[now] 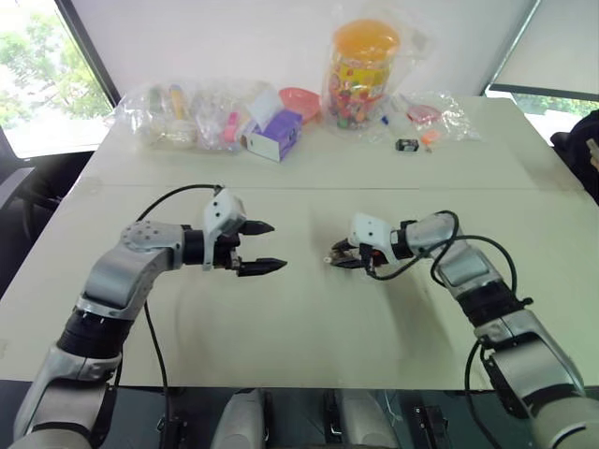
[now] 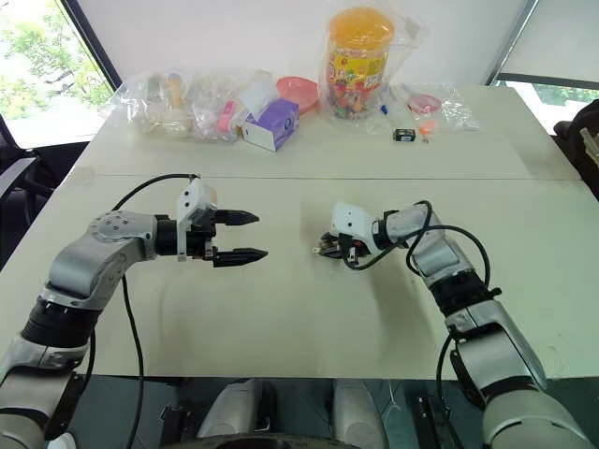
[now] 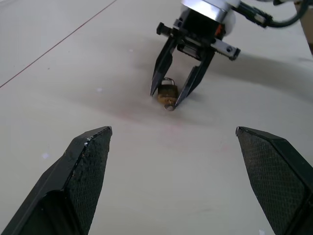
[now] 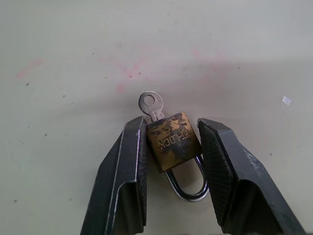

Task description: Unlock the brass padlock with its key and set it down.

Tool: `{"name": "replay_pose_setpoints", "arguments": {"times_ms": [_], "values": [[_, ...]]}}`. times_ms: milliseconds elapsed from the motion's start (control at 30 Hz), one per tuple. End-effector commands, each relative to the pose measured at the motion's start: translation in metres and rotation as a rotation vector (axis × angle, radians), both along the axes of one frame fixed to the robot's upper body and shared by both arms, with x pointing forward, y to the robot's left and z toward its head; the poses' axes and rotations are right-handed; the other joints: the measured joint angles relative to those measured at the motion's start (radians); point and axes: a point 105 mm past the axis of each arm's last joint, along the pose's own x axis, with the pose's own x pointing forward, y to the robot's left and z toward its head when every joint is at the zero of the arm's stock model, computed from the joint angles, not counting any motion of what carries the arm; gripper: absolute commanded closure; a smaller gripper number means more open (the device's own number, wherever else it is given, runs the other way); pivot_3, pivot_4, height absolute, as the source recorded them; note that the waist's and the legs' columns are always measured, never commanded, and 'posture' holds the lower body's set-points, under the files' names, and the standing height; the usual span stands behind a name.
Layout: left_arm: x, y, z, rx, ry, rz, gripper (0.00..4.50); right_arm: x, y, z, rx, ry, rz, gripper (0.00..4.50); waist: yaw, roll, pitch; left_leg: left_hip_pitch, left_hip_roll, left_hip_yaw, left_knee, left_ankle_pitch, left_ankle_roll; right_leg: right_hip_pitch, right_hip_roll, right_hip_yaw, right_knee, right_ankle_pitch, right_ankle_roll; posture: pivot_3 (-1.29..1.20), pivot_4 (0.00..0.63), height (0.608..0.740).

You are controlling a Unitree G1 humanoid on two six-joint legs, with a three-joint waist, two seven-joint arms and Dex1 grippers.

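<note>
On the table (image 1: 309,318), right gripper (image 4: 172,142) clamps the brass padlock (image 4: 173,142); left gripper (image 1: 265,247), spread wide, must next grasp the key (image 4: 150,105).

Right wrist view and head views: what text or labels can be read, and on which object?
"LOCK", stamped on the padlock; a worn mark before it is unreadable.
Print on the candy jar: too small to read.
Print on the purple box: too small to read.

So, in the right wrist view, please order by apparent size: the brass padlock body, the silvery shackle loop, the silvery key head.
1. brass padlock body
2. silvery shackle loop, partly hidden, so unsure
3. silvery key head
</note>
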Motion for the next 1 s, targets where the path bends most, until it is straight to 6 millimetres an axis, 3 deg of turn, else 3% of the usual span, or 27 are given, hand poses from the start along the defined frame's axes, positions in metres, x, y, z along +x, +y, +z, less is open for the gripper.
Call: {"name": "replay_pose_setpoints", "arguments": {"times_ms": [33,133,267,500,800,1000], "values": [[0.003,-0.007,0.015,-0.064,-0.013,-0.013,0.23,0.001,-0.003,0.013,-0.042,-0.201,-0.030,3.47,-0.001,0.000,0.000,0.000,0.000,0.000,0.000,0.000,0.000,0.000,0.000,0.000,0.000,0.000,0.000,0.00,0.150,0.740],[0.003,-0.010,0.012,-0.061,-0.012,-0.023,0.23,-0.007,-0.003,0.013,-0.037,-0.208,-0.065,3.47,-0.004,0.000,0.000,0.000,0.000,0.000,0.000,0.000,0.000,0.000,0.001,0.000,0.000,0.000,0.000,0.00,0.150,0.740],[0.005,-0.017,0.012,-0.066,-0.011,-0.048,0.23,-0.021,0.004,-0.003,0.048,-0.049,-0.141,3.47,-0.004,0.000,0.000,0.000,0.001,0.000,0.000,0.000,0.000,-0.001,0.001,0.000,0.000,0.000,0.000,0.00,0.150,0.740],[0.008,-0.019,0.012,-0.068,-0.017,-0.055,0.23,-0.018,0.007,-0.008,0.118,0.079,-0.278,0.05,-0.008,0.000,0.000,0.000,0.001,0.000,0.000,0.000,0.000,-0.001,0.003,0.000,0.000,0.000,0.000,0.00,0.150,0.740],[0.008,-0.019,0.012,-0.069,-0.020,-0.050,0.23,-0.021,-0.012,-0.015,0.041,0.170,-0.163,0.05,-0.003,0.000,0.000,0.000,0.000,0.000,0.000,0.000,0.000,-0.001,0.003,0.000,0.000,0.000,0.000,0.00,0.150,0.740],[0.008,-0.019,0.011,-0.074,-0.026,-0.041,0.23,0.001,-0.017,-0.017,-0.003,0.190,-0.130,0.05,-0.005,0.000,0.000,0.000,0.000,0.000,0.000,0.000,0.000,0.000,0.003,0.000,0.000,0.000,0.000,0.00,0.150,0.740]]}}
